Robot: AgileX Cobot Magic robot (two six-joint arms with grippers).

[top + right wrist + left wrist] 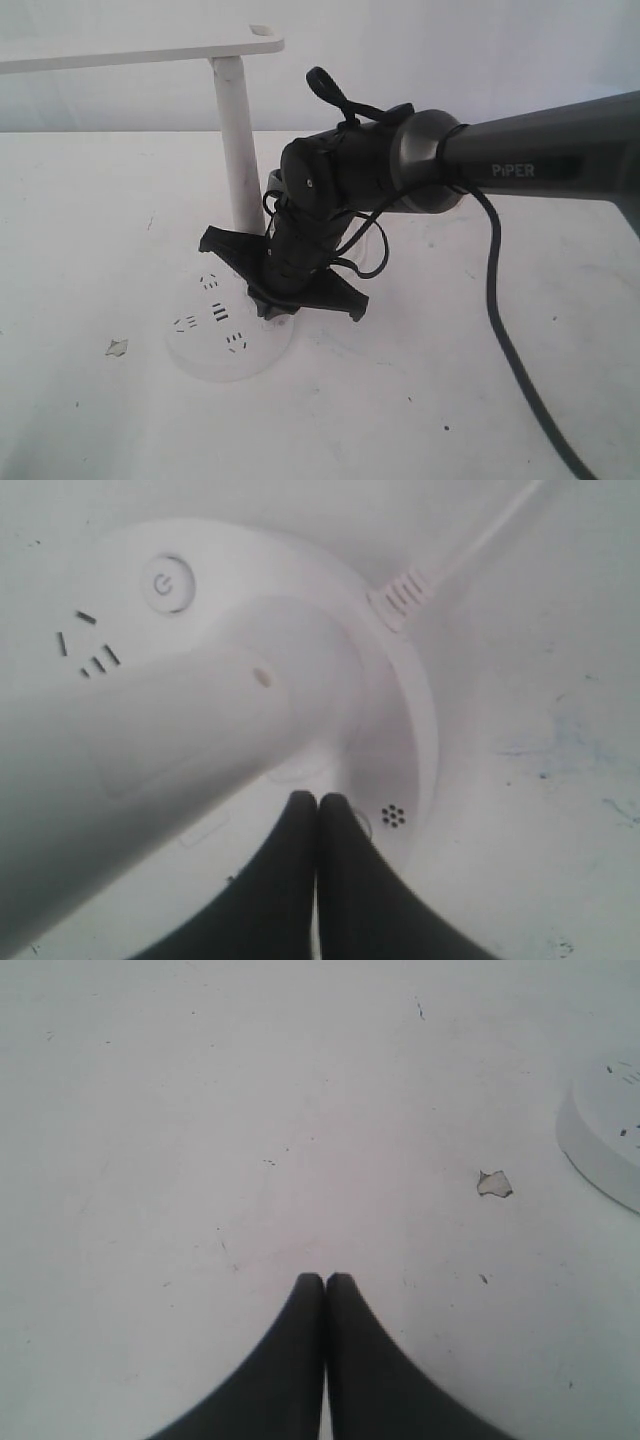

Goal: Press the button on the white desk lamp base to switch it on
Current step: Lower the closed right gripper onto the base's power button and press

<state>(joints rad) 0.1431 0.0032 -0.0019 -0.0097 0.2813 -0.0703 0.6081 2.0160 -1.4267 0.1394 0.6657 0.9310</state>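
Observation:
The white desk lamp base [215,345] is a round disc with dark socket slots, bearing a slim white column [238,150]. My right gripper [275,315] reaches across and points down onto the base's right part, beside the column. In the right wrist view its fingers [318,800] are shut, tips at the base [400,720]. A faint circular outline [364,826] shows partly under one tip. A round button [168,582] with a power symbol lies apart, past the column [150,750]. My left gripper [325,1278] is shut over bare table, with the base's rim [595,1150] off to one side.
The lamp's long flat head [140,50] hangs over the back left. A white cord [415,592] plugs into the base's side. A small chip [117,347] marks the white table left of the base. My right arm's black cable [505,350] trails to the front right.

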